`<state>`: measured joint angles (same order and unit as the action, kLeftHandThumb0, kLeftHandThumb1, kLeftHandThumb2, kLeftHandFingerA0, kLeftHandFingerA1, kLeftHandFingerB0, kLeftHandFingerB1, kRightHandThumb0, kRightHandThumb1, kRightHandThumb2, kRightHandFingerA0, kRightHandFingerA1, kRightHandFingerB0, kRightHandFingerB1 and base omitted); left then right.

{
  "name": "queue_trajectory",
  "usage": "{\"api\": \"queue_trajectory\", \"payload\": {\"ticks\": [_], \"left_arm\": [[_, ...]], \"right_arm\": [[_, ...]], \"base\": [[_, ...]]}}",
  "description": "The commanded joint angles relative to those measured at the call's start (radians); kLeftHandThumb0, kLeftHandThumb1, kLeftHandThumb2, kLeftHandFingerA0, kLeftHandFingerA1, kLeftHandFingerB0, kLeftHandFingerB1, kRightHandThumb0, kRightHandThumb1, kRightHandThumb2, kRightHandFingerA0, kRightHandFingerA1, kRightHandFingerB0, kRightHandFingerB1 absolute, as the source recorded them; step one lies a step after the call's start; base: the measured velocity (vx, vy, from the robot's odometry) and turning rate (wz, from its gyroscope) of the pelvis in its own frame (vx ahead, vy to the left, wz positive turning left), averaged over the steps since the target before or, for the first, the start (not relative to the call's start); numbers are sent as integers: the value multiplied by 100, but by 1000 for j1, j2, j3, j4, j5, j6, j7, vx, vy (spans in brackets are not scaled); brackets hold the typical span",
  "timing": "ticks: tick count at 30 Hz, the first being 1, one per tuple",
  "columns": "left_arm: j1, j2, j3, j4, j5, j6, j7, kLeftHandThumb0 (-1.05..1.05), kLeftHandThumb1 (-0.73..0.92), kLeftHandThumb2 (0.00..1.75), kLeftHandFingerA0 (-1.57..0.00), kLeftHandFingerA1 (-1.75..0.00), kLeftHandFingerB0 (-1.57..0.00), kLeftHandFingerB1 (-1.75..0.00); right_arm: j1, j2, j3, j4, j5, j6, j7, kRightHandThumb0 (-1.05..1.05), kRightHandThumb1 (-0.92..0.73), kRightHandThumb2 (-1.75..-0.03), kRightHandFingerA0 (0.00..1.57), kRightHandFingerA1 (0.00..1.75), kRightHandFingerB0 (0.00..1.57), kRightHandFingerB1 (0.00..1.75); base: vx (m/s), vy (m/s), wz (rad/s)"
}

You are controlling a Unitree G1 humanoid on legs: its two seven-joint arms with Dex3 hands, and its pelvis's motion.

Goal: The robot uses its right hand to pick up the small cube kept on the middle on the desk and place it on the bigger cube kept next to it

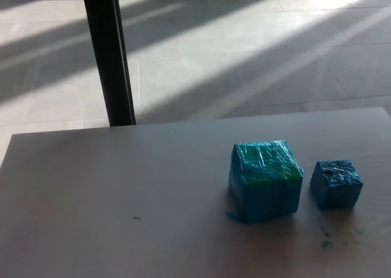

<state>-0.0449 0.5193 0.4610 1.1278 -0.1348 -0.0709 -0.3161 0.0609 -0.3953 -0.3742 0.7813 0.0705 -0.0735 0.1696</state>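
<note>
Spanning the whole lower picture: pale grey flat desk (122, 192), tiled sunlit floor (244, 52) beyond, black upright post (110, 52) behind the far edge. Resting right of centre: bigger blue cube wrapped in glossy tape (266, 181), greenish on top. Sitting just beside it, apart, further right: small blue rough-surfaced cube (336, 183), dark mark on top. Neither robot hand in view, so no telling fingers apart or together.

Small cube (336, 184) just beside bigger cube (266, 181) on desk (122, 192).
</note>
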Motion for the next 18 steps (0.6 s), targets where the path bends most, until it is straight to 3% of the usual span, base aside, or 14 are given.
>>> {"api": "queue_trajectory", "payload": {"ticks": [1,2,4,5,7,9,10,11,12,13,14,15,17,18], "left_arm": [[-31,39,40,51,-66,8,-53,-105,31,120,-37,-170,-60,-174],[-34,40,59,57,-80,27,-44,-32,-21,78,-82,-105,-107,-118],[-35,46,95,54,-115,58,-55,-31,-25,76,-82,-104,-102,-115],[-37,51,104,49,-122,77,-58,-105,28,115,-50,-164,-70,-174],[-41,56,113,52,-125,98,-58,-105,28,120,-36,-171,-42,-175],[-37,62,111,61,-116,103,-59,-105,33,121,-45,-166,-49,-173],[-31,65,112,60,-116,107,-58,-62,-11,100,-45,-155,-52,-175],[-30,65,112,60,-117,108,-58,-62,-11,100,-45,-155,-52,-175],[-28,66,112,59,-117,107,-61,-105,26,115,-60,-164,-65,-173],[-22,70,122,62,-127,111,-67,-31,-27,75,-84,-105,-101,-115],[-20,72,129,61,-136,119,-70,-105,17,106,-57,-155,-65,-166],[-17,74,126,58,-133,117,-74,-105,15,105,-50,-159,-65,-175],[-15,73,125,58,-133,113,-71,-105,12,109,-55,-171,-51,-173],[-18,72,122,64,-130,110,-66,-105,13,107,-54,-162,-60,-174]], "right_arm": [[-8,-34,-60,-46,95,114,39,-74,-87,-67,6,36,10,32],[-14,-32,-81,-64,109,148,23,-74,-88,-68,4,36,8,29],[-30,-25,-125,-81,142,193,-6,-71,-86,-67,5,33,10,27],[-40,-24,-159,-96,174,224,-14,-71,-88,-67,2,30,8,26],[-53,-37,-197,-99,201,245,2,-78,-73,-108,0,29,4,23],[-69,-55,-237,-77,202,250,-33,-75,-67,-106,0,33,9,33],[-75,-58,-264,-71,216,268,-48,-77,-67,-103,1,31,8,33],[-77,-56,-272,-72,214,274,-49,-77,-67,-103,1,31,8,33],[-88,-59,-278,-70,211,289,-68,-71,-83,-66,7,33,14,29],[-130,-93,-290,-20,202,293,-86,-78,-67,-103,2,35,8,33],[-138,-107,-297,-25,195,307,-102,-71,-85,-67,7,33,12,27],[-147,-114,-307,-46,194,330,-124,-71,-66,-102,2,41,4,37],[-176,-132,-321,-54,194,343,-150,-71,-84,-67,9,31,12,26],[-188,-140,-329,-63,200,353,-154,-76,-67,-100,4,40,7,34]], "base": [[0,0,0],[0,0,0],[0,0,0],[0,0,0],[0,0,0],[0,0,0],[0,0,0],[0,0,0],[0,0,0],[0,0,0],[0,0,0],[0,0,0],[0,0,0],[0,0,0]]}}
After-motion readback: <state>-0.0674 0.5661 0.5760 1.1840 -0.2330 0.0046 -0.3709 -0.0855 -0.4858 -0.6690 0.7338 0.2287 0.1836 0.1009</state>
